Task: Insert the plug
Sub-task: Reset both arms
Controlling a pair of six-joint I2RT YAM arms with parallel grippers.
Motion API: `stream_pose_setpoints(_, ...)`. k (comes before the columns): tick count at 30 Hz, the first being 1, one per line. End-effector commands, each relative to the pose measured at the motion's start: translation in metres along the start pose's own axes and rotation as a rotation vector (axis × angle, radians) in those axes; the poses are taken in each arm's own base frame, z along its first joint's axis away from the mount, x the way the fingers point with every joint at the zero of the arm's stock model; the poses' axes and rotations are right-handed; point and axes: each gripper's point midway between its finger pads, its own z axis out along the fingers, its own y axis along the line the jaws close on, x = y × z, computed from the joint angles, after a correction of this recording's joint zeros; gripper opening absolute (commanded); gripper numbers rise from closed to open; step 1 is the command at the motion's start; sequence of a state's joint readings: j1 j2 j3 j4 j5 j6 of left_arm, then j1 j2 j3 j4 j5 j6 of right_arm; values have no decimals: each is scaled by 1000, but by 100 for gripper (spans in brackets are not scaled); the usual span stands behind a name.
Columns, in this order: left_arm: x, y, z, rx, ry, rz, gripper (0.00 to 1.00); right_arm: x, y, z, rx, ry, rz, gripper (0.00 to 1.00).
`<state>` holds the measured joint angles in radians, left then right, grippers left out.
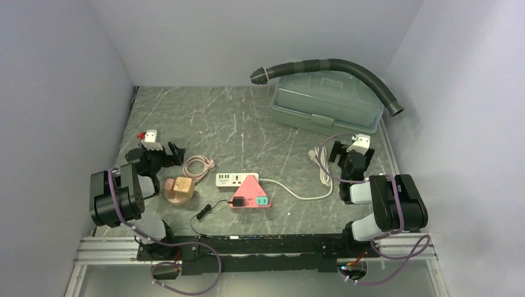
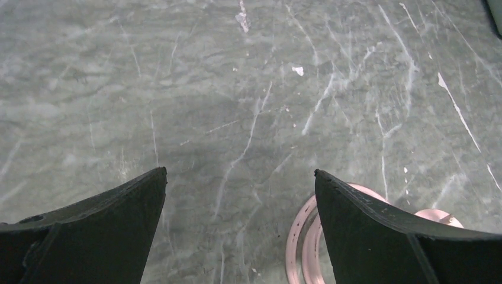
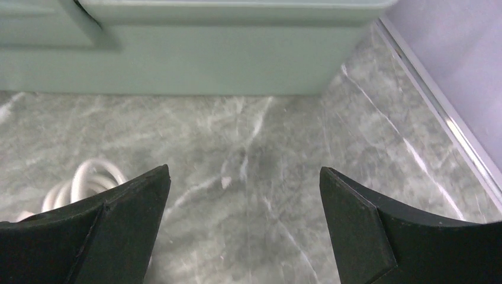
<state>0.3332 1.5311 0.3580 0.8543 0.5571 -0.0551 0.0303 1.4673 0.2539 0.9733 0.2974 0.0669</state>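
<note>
Both pincers are spread wide and hold nothing. The left pincer (image 1: 158,158) hangs low over the counter (image 1: 247,117) with the pink coiled cable (image 1: 199,166) just beside its right finger. The right pincer (image 1: 351,159) faces the green box (image 1: 325,102) near the right wall.

The black plug (image 1: 237,202) lies at the near left corner of the pink triangular socket block (image 1: 249,190), touching it. From above I cannot tell whether it is partly seated or only resting against the block. Its thin black lead (image 1: 210,209) trails off to the near left and ends loose on the counter. Just behind the block sits the white power strip (image 1: 235,179), whose white cord (image 1: 303,195) runs right to a coil close by the right pincer.

As I judge it, the left pincer is the closer one and should take the plug. It should grip the plug's body across its flat sides and not the lead, which would bend and give no control. The block looks light and likely to slide under a push, so the right pincer would do well to brace its far side first. The prongs should be lined up square with the chosen socket, then pushed straight in. A tilted entry would likely jam or skate the block away. The lead should be kept from snagging on the tan object (image 1: 178,189) to the left.
</note>
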Motion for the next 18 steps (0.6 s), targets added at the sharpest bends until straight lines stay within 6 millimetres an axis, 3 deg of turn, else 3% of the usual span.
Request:
stream_pose_setpoints(1, -14, 2, 5, -41, -96, 1, 100, -30, -9, -3, 44, -148, 78, 100)
stream_pose_setpoints(4, -14, 3, 23, -94, -56, 50, 100, -26, -8, 5, 57, -105, 64, 100)
stream_pose_setpoints(7, 0, -3, 40, -157, 68, 133, 100, -26, -8, 6, 54, -103, 64, 100)
stream_pose_setpoints(11, -1, -8, 32, -128, -37, 141, 100, -27, -9, 3, 56, -115, 60, 100)
stream_pose_setpoints(13, 6, -9, 32, -111, 22, 137, 100, -27, -9, 3, 58, -114, 59, 100)
stream_pose_setpoints(18, -1, -10, 33, -110, -20, 144, 100, -28, -10, 3, 58, -119, 59, 100)
